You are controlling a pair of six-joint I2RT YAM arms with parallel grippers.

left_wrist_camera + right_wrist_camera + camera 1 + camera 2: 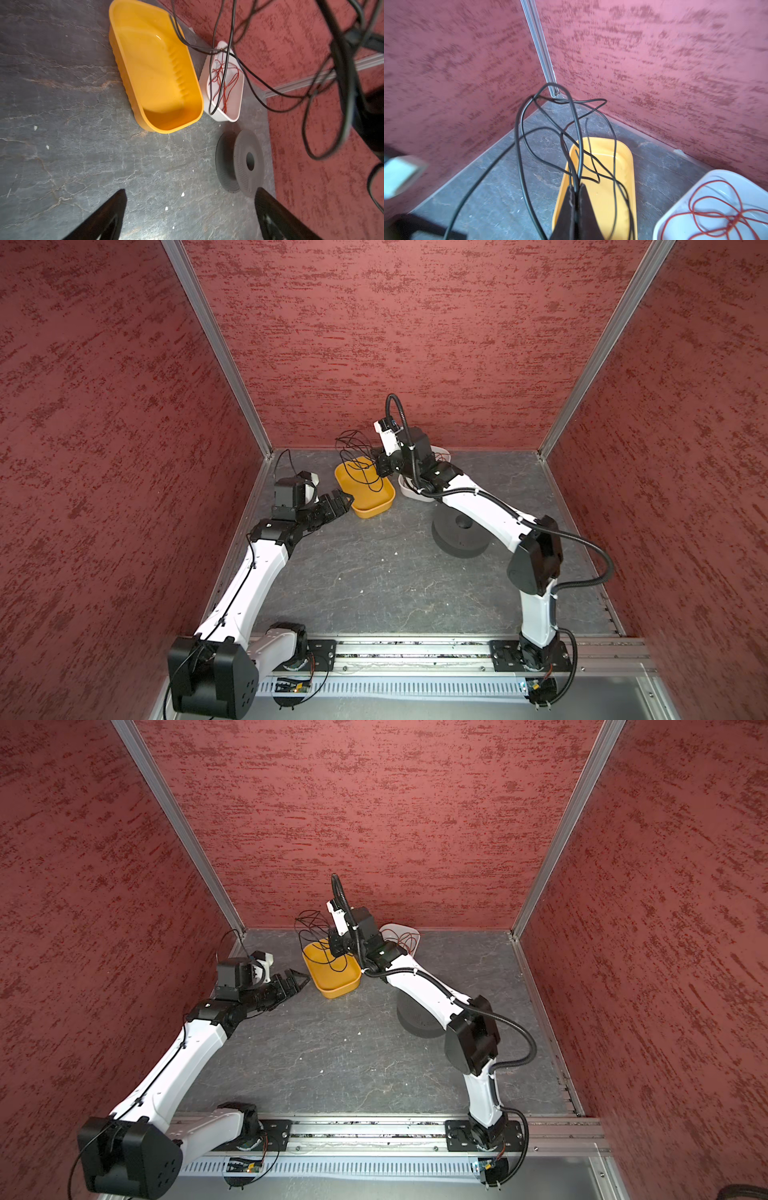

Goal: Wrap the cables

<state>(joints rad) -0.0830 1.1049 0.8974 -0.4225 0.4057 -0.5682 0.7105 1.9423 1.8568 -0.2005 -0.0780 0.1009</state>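
While right gripper (576,186) hangs raised over yellow tray (632,166), pinching black cable (518,128), left gripper (191,190) hovers well above the table, jaws spread.

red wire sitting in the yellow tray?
No, the red wire lies coiled in the white tray beside the yellow tray, over which only the black cable hangs.

The walls (415,344) are dusty red, flecked with darker red sideways streaks. The tabletop (374,572) is dark slate grey with pale, crack-like veining and a few white specks. The yellow tray (158,83) is a plain orange-yellow. The white tray (234,99) carries a red wire (735,219). The black wire (517,128) is uniformly dark. The spool (242,172) is mid grey, its flange apparently dotted in a fine grid. The arms (257,572) are white with black joints, and the right claw (576,187) is black.
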